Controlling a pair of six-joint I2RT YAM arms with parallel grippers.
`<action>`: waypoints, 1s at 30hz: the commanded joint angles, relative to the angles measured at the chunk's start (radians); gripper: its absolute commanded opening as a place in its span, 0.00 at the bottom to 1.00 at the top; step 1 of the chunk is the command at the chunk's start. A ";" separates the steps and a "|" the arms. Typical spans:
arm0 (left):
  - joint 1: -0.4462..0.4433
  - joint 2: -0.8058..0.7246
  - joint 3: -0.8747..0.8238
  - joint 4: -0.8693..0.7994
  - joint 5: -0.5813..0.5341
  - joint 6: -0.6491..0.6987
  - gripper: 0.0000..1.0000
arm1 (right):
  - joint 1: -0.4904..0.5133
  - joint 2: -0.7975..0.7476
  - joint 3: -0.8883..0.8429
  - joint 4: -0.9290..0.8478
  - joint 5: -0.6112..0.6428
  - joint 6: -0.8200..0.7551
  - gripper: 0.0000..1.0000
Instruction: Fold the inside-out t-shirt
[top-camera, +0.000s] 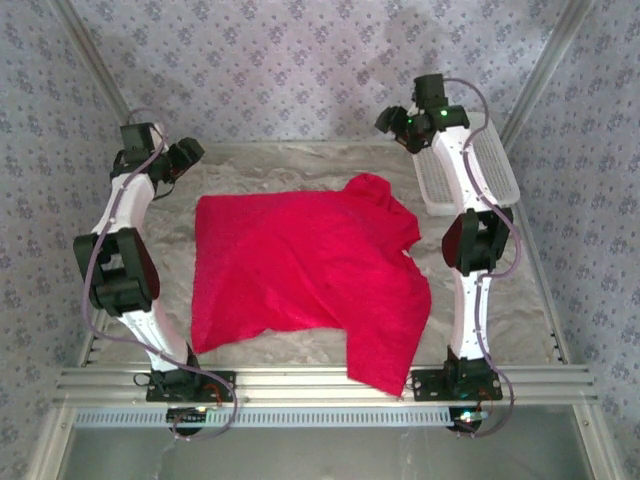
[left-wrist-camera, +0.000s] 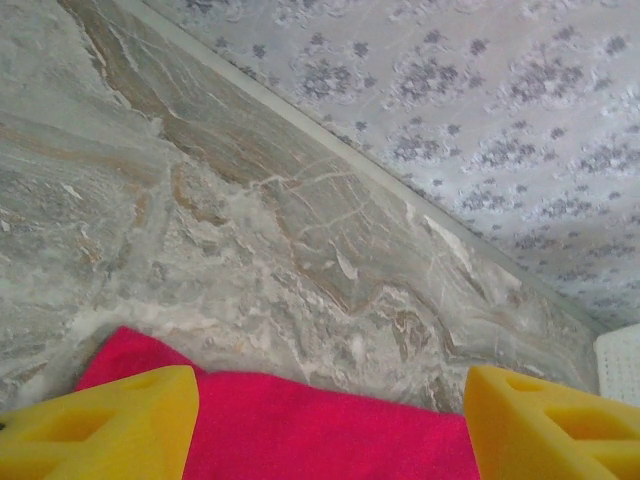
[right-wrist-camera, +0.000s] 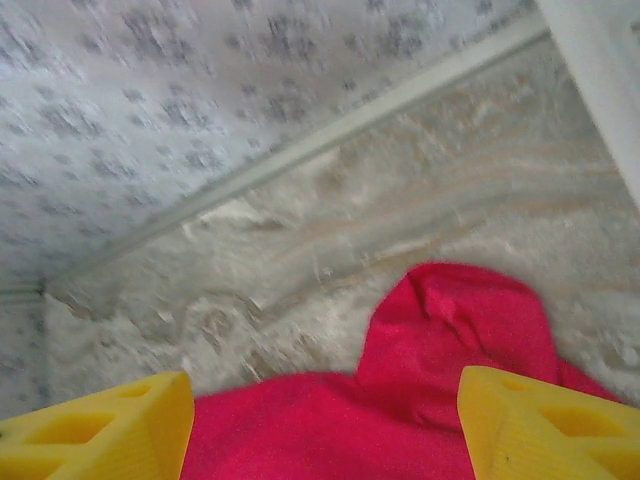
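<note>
At the near edge an aluminium rail (top-camera: 320, 382) is seen, to which the bases of the left arm (top-camera: 125, 270) and the right arm (top-camera: 475, 250) are bolted. The inside-out t-shirt (top-camera: 300, 265) is laid out on the marble-patterned table (top-camera: 520, 320), between the two arms and about at the middle. Its near right corner is draped over the rail, just beside the right arm's base. The rest is spread fairly flat, with some wrinkles, and its near left edge is set back from the rail. At the far right of the cloth one sleeve (top-camera: 378, 192) is bunched into a rounded hump.

Farther off, the left gripper (left-wrist-camera: 330, 395) is held near the far left corner of the shirt. Its yellow fingers (left-wrist-camera: 120, 420) are spread wide and nothing is pinched; red cloth is seen below them. The right gripper (right-wrist-camera: 325, 390) is held above the far right part, near the sleeve, with its fingers likewise spread wide and empty. A white basket (top-camera: 480, 170) is placed at the far right of the table, partly hidden by the right arm. Behind everything a wallpapered wall (top-camera: 300, 60) with a small floral pattern is seen.
</note>
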 joint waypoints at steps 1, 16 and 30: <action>-0.039 -0.129 -0.131 0.024 -0.004 0.003 0.71 | 0.046 -0.170 -0.269 0.084 0.048 -0.050 0.68; -0.097 -0.229 -0.667 0.258 0.133 -0.107 0.72 | 0.076 -0.031 -0.472 0.198 0.175 -0.157 0.40; -0.108 -0.202 -0.738 0.292 0.133 -0.118 0.67 | 0.089 0.301 -0.079 0.172 0.180 -0.152 0.46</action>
